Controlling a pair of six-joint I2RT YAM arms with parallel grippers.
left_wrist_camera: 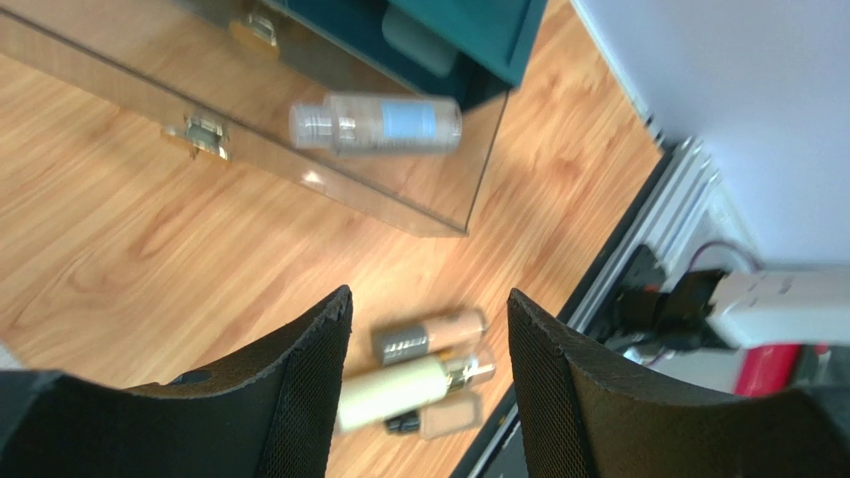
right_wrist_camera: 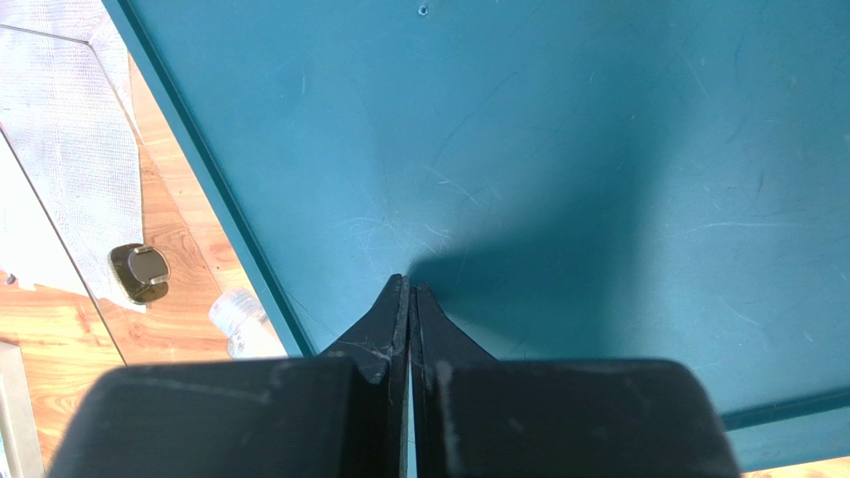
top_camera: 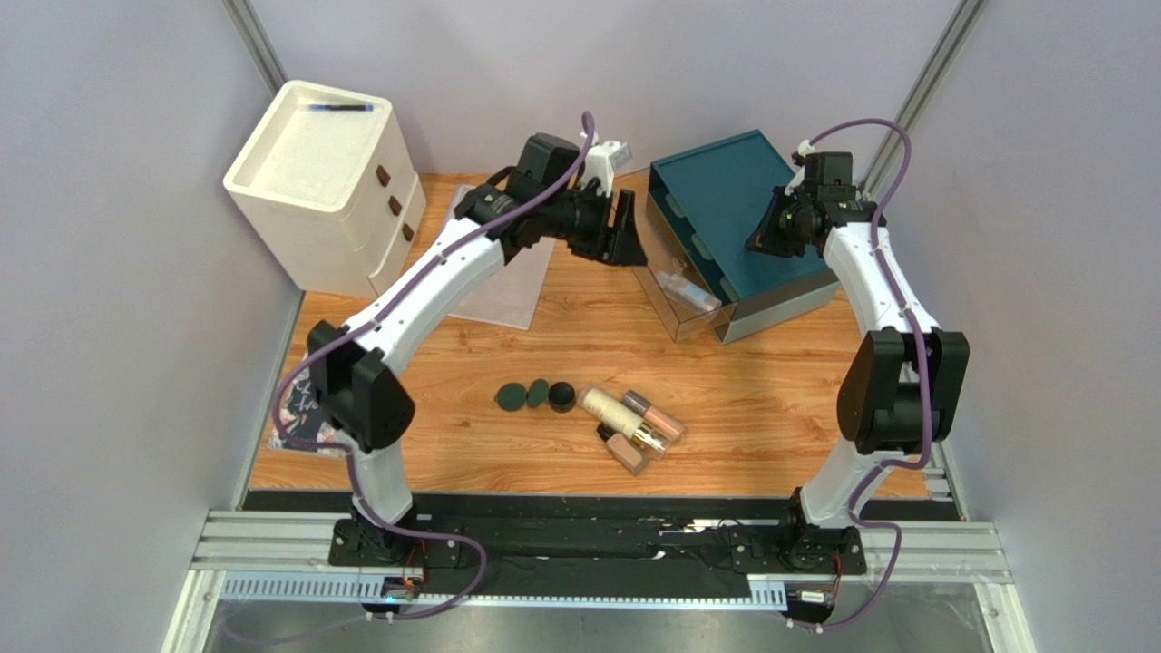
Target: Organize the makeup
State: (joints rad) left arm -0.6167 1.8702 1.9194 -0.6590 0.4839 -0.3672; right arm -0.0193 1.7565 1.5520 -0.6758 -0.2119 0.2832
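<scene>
Hanging open and empty, my left claw (left_wrist_camera: 429, 307) is near the clear drawer (left_wrist_camera: 419, 189). My shut right claw (right_wrist_camera: 409, 287) might bump the teal box (right_wrist_camera: 599, 149) and roll the bottle (left_wrist_camera: 376, 123) out.

The wooden table (top_camera: 763, 408) carries makeup (top_camera: 607, 406), a teal box (top_camera: 736, 204) and cream drawers (top_camera: 320, 163).
</scene>
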